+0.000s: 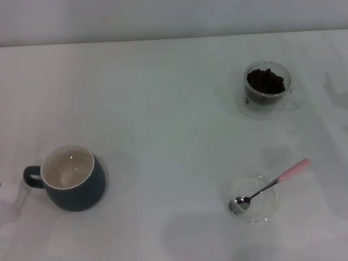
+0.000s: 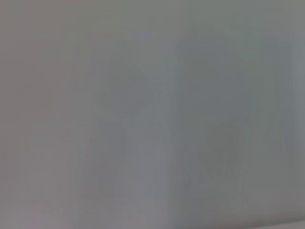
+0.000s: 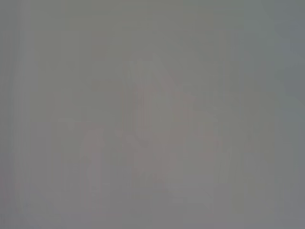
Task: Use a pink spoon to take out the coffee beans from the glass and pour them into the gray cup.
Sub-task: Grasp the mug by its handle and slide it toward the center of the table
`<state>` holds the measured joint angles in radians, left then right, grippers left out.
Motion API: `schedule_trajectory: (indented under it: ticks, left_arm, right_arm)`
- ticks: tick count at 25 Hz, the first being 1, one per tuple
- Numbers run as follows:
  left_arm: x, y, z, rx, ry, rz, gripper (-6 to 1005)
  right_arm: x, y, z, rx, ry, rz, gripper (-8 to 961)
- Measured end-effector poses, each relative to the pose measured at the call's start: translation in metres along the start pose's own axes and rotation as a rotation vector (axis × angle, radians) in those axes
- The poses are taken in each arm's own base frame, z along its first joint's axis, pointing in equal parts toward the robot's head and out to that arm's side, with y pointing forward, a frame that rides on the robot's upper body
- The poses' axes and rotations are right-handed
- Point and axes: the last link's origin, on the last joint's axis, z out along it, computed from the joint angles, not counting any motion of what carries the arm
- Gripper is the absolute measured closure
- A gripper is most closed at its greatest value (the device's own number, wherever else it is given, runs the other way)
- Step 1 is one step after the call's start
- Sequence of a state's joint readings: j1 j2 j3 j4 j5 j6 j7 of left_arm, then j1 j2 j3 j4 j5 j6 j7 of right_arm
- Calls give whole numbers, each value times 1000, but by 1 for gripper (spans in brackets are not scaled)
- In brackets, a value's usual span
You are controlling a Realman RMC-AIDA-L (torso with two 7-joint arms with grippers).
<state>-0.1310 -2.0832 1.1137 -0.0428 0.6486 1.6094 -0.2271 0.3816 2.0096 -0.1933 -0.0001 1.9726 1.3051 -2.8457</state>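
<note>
The gray cup decides the coming move; the pink spoon (image 1: 269,186) lies at the near right of the worktop (image 1: 163,109), its metal bowl resting inside a shallow clear glass dish (image 1: 252,198) and its pink handle end jutting out over the rim toward the far right, so its long axis runs diagonally from near-left to far-right. Being on the right side, it looks better placed for the right arm, though neither gripper appears in any view (both wrist cameras show only blank grey), so I cannot tell how wide either one stands. Beyond the spoon, farther back on the right, the glass (image 1: 267,89) holds the coffee beans (image 1: 265,81). Well apart at the near left sits the gray cup (image 1: 70,178), upright and seemingly empty, handle pointing left. Nothing stands between these things.
</note>
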Motion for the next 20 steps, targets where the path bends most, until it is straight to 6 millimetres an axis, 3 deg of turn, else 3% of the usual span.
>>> schedule_trajectory:
  ticks: [8,20]
  left_arm:
    - [-9,17,-6,-83,-61,-28,263]
    - [-24,19,-4,-93,-161,-11,264]
  right_arm:
    - [2,0,-2,1,7,2,145]
    - [5,-2,-8,7,20,5,145]
